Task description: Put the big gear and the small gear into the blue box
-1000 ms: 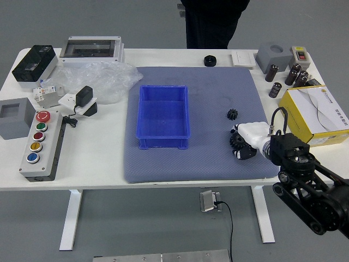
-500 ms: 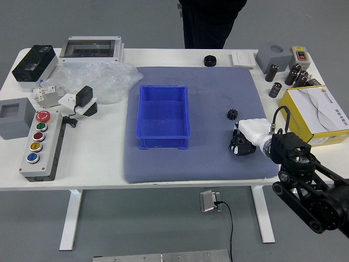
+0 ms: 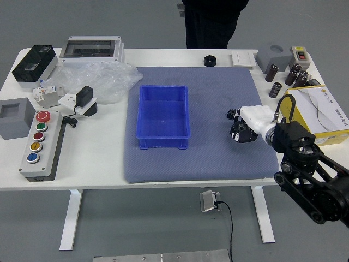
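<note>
1. Small gear [image 3: 232, 114]: lying on the mat [image 3: 207, 166], right of frame centre, partly hidden by the right hand [image 3: 244, 131].
2. Right hand: sitting right at the gear. It's closed on the big gear, gripping it. We're barely making out the big gear; partly covered.
3. Step, our read: lifting the big gear. We're wanting a square approach, pinching opposite sides low, not brushing the teeth and skidding it.
4. Then we're lifting above the rim of the blue box [image 3: 163, 143], centre of frame, its right wall standing in the way, and releasing low.
5. Yellow box [image 3: 306, 124], right edge: crowding the forearm; we're watching elbow swing.
6. Person [image 3: 210, 24]: standing top centre, hands not showing.
</note>
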Robot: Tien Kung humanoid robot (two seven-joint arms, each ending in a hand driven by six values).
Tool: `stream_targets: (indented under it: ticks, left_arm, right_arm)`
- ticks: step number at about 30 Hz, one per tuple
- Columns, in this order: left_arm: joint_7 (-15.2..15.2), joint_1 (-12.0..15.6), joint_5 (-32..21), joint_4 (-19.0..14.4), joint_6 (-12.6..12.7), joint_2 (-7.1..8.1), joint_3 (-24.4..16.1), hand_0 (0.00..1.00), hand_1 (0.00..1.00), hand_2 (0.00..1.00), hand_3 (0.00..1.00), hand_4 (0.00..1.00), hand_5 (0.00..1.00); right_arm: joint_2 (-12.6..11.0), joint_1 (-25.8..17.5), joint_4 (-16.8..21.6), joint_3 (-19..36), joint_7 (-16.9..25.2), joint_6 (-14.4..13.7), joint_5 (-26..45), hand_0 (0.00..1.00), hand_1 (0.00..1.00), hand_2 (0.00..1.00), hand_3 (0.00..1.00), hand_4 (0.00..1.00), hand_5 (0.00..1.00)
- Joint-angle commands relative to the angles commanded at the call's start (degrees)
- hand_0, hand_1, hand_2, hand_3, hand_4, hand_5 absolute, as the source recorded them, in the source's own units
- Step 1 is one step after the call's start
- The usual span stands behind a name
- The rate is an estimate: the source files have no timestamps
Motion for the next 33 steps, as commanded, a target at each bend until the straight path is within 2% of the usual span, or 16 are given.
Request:
stream_targets:
  ticks: [5,10,15,23,31,33]
  left_arm:
    - [0.04,0.07,0.04,0.00,-0.01,0.16,-0.05,0.826,0.787,0.777,0.757,0.663,0.378]
    - [0.10,0.13,0.10,0.00,-0.06,0.30,-0.07,0.826,0.787,0.777,0.757,0.664,0.380]
    - [0.14,0.13,0.30,0.00,-0.13,0.39,-0.10,0.826,0.786,0.777,0.759,0.664,0.380]
    - [0.30,0.12,1.15,0.00,-0.37,0.31,-0.25,0.826,0.788,0.777,0.758,0.664,0.380]
    - [0.46,-0.02,1.54,0.00,-0.51,-0.06,-0.24,0.826,0.787,0.777,0.758,0.664,0.380]
    - [0.50,-0.01,1.56,0.00,-0.52,-0.18,-0.24,0.826,0.787,0.777,0.758,0.664,0.380]
  right_arm:
    - [-0.06,2.96,1.05,0.12,-0.11,0.34,0.00,0.556,0.447,0.447,0.395,0.433,0.298]
    - [1.48,6.73,1.64,0.09,-0.10,0.60,0.00,0.556,0.445,0.447,0.394,0.432,0.296]
    - [4.60,10.33,1.34,-0.22,0.00,0.70,0.00,0.556,0.445,0.447,0.394,0.432,0.296]
    - [12.38,15.12,-1.80,-1.72,0.45,0.33,0.00,0.558,0.445,0.447,0.392,0.434,0.296]
    - [18.71,16.33,-5.62,-4.39,0.73,-0.18,0.00,0.562,0.446,0.454,0.396,0.436,0.293]
    - [19.12,16.26,-6.48,-4.98,0.75,-0.10,0.00,0.562,0.446,0.454,0.396,0.436,0.293]
